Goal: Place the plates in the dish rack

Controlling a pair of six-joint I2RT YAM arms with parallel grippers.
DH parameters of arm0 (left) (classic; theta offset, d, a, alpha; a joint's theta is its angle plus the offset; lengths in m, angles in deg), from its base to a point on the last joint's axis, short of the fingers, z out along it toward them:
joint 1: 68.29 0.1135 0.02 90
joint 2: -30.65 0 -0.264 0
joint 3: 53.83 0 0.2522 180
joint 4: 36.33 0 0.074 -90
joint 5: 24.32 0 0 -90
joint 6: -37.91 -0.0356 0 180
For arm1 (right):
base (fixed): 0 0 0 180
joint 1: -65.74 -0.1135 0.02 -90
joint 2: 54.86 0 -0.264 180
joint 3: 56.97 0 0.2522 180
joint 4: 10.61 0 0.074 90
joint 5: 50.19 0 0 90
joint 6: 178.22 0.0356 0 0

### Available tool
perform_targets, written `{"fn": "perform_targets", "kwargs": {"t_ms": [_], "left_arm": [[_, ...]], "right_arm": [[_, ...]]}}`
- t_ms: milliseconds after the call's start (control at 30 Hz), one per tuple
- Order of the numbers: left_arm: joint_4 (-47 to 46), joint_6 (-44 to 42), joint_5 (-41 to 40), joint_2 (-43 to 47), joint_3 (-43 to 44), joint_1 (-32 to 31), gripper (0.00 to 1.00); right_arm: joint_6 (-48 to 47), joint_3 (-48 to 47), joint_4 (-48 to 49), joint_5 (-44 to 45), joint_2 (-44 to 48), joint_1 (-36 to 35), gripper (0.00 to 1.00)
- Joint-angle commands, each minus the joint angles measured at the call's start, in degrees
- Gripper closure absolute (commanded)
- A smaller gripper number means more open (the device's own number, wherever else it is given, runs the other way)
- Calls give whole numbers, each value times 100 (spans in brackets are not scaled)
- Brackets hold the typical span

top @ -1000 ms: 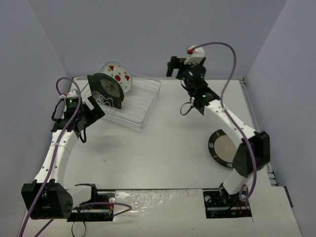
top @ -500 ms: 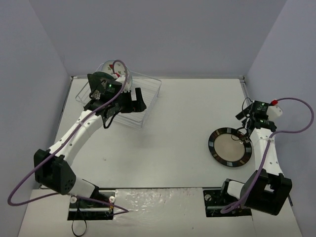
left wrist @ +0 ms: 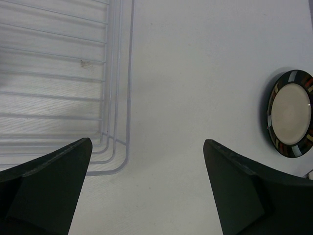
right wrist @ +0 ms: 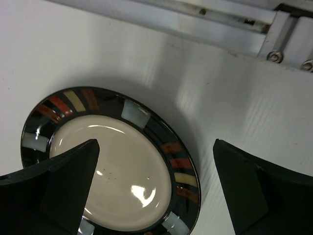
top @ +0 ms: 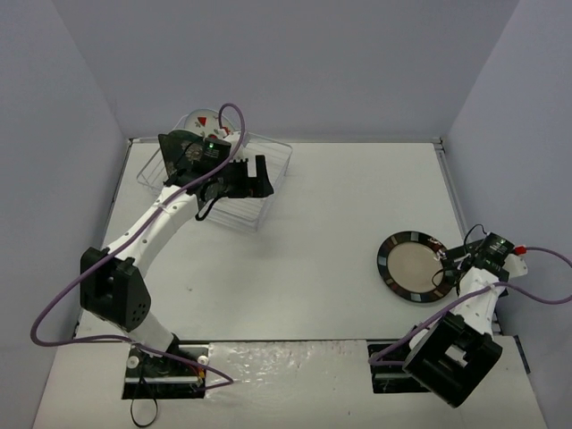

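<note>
The dark-rimmed plate with a beige centre (top: 414, 268) (right wrist: 112, 166) (left wrist: 291, 120) lies flat at the right of the table. My right gripper (top: 451, 263) (right wrist: 156, 142) is open just above the plate's right rim, one finger over the centre and the other over bare table. The clear dish rack (top: 279, 159) (left wrist: 58, 73) stands at the back left. A white plate with red marks (top: 198, 120) and a dark patterned plate (top: 172, 148) stand upright in it, partly hidden by my left arm. My left gripper (top: 250, 179) (left wrist: 146, 142) hangs open and empty over the rack's right end.
Grey walls close in the table on three sides. A metal rail (right wrist: 205, 14) runs along the table's right edge, close to the right of the beige-centred plate. Purple cables (top: 231, 116) loop off both wrists.
My right arm has swung from the back middle to the right side and come down by the dark-rimmed plate. My left arm has moved from the rack's left side to over the rack.
</note>
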Motion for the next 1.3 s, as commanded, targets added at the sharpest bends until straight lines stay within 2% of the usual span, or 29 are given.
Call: {"fn": "perform_targets", "kwargs": {"t_ms": [0, 367, 467, 567, 700, 767, 833, 967, 1133, 1267], "left_arm": [[-155, -194, 158, -5, 389, 4, 3], [-85, -267, -6, -137, 529, 4, 3], [-73, -255, -4, -176, 562, 4, 3], [-64, -243, -34, -196, 571, 4, 3], [26, -226, -153, -226, 576, 4, 3], [40, -222, -151, -228, 576, 4, 3], [27, -214, -161, -217, 581, 4, 3], [11, -217, -188, -188, 605, 4, 3], [99, -234, -287, -122, 570, 4, 3], [152, -249, -366, -28, 480, 4, 3]], "right_arm": [[-30, 309, 617, -901, -184, 32, 0], [-112, 838, 1159, -1573, -530, 32, 3], [-51, 1006, 1403, -1945, -610, 38, 8], [74, 1151, 1530, -1965, -728, 32, 20], [190, 1145, 1530, -1728, -874, 76, 40], [210, 1162, 1530, -1641, -890, 94, 53], [211, 1188, 1530, -1635, -897, 102, 61], [162, 1229, 1731, -1699, -906, 102, 100], [-60, 1202, 1828, -1967, -775, 102, 100], [-288, 1042, 2025, -2365, -196, 55, 100]]}}
